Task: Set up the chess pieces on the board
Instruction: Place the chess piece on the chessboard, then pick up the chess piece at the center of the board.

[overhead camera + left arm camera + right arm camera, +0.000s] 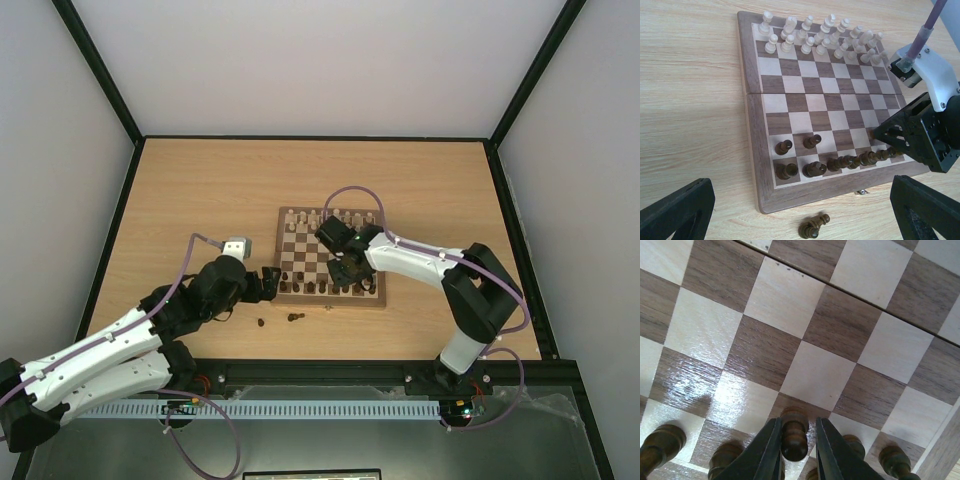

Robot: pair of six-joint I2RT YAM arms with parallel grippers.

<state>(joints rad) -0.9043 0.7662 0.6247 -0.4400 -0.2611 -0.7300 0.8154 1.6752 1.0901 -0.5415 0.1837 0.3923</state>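
Right jaws straddle an upright dark pawn [793, 437] on the board's [840, 325] near right, barely parted; grip unclear. Left jaws, wide and empty, sit nearer the toppled piece [814, 227] on the table [690, 100].

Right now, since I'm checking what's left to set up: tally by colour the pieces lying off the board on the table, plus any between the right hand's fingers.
Dark pieces on the table: 3
Dark piece between the fingers of the right hand: 1
Cream pieces, none off the board: 0
Total: 4
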